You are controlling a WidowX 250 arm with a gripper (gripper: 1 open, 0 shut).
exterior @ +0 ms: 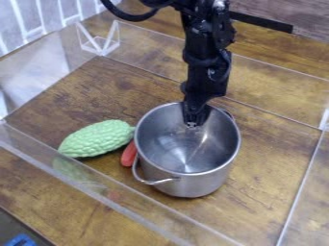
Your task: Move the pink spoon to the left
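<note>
Camera view: the end effector (pixel 193 117) points straight down at the far rim of the steel pot (pixel 188 152), jaws drawn together, seemingly pinching that rim. The pink spoon (pixel 129 155) lies on the wooden worktop (pixel 270 96), mostly hidden, wedged between the pot and the bumpy green vegetable (pixel 95 138).

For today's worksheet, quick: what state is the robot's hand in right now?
Hand: closed at the far rim of the round steel pot; whether it grips that rim cannot be told.

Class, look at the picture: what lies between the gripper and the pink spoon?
In the camera view, the steel pot's near-left wall stands between the gripper, down at the pot's far rim, and the pink spoon beside the pot.
</note>
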